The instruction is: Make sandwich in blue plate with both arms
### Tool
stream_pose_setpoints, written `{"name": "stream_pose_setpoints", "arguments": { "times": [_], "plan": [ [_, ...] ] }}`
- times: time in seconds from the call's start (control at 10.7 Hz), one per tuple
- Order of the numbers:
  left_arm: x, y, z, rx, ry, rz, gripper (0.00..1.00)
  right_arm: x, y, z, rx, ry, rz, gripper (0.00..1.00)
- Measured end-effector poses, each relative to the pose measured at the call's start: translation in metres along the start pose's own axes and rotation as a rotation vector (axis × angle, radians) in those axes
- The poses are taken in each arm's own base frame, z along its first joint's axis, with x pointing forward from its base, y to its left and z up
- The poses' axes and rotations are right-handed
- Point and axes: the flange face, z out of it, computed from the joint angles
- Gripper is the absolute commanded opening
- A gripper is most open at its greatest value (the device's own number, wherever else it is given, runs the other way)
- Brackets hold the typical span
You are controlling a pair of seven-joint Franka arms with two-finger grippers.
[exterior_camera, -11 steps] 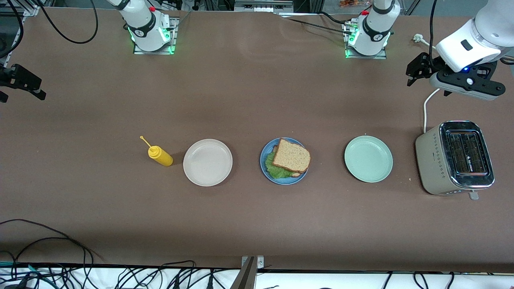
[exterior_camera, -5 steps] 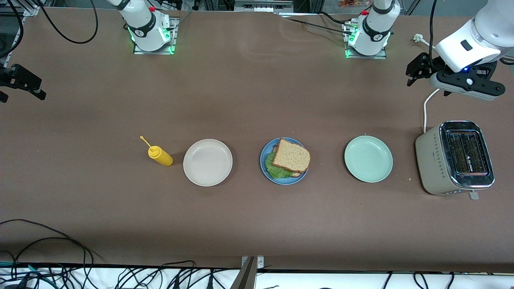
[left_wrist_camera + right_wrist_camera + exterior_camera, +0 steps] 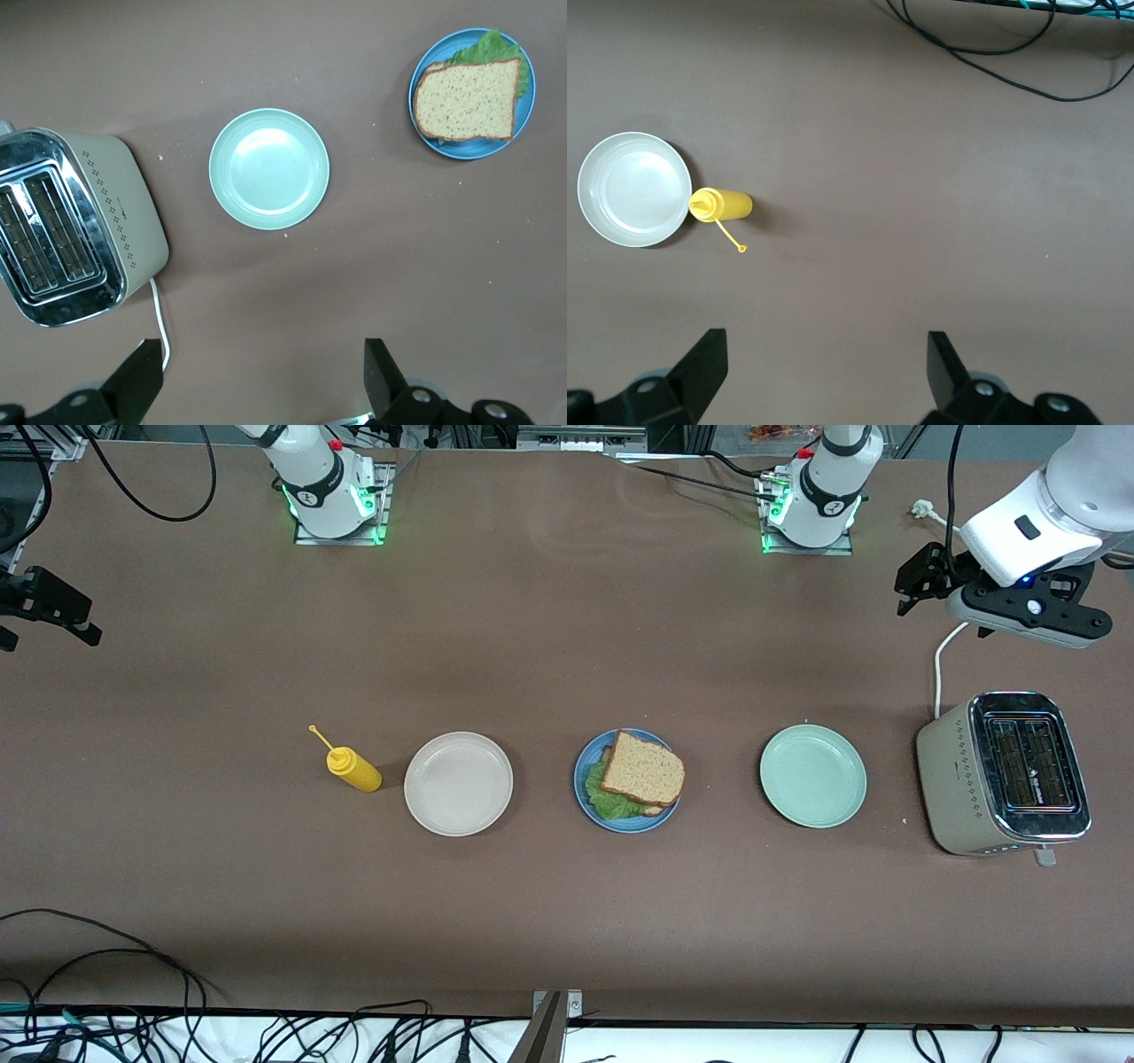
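Observation:
The sandwich (image 3: pixel 643 771) lies on the blue plate (image 3: pixel 620 825) in the middle of the table: a brown bread slice on top, green lettuce (image 3: pixel 611 802) sticking out from under it. The left wrist view shows the same sandwich (image 3: pixel 468 97) and the blue plate (image 3: pixel 469 150). My left gripper (image 3: pixel 912 584) hangs open and empty over the table at the left arm's end, above the toaster's cord; its jaws (image 3: pixel 261 363) stand wide apart. My right gripper (image 3: pixel 49 624) hangs open and empty over the right arm's end of the table (image 3: pixel 824 350).
A pale green plate (image 3: pixel 812 776) and a toaster (image 3: pixel 1005 775) lie toward the left arm's end. A beige-white plate (image 3: pixel 458 783) and a yellow squeeze bottle (image 3: pixel 354 769) lie toward the right arm's end. Cables (image 3: pixel 106 957) run along the table's edge nearest the front camera.
My left hand has not moved. The sandwich, the plates and my right arm have not moved.

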Motion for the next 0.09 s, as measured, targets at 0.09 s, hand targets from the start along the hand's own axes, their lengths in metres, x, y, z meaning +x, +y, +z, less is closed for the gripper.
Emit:
{"name": "stream_pose_setpoints", "arguments": {
  "times": [0.09],
  "plan": [
    [-0.0005,0.0002,0.0007,-0.001,-0.006,0.000,1.00,0.0000,0.0000,0.0000,0.000,0.000,0.000,1.00]
  ]
}}
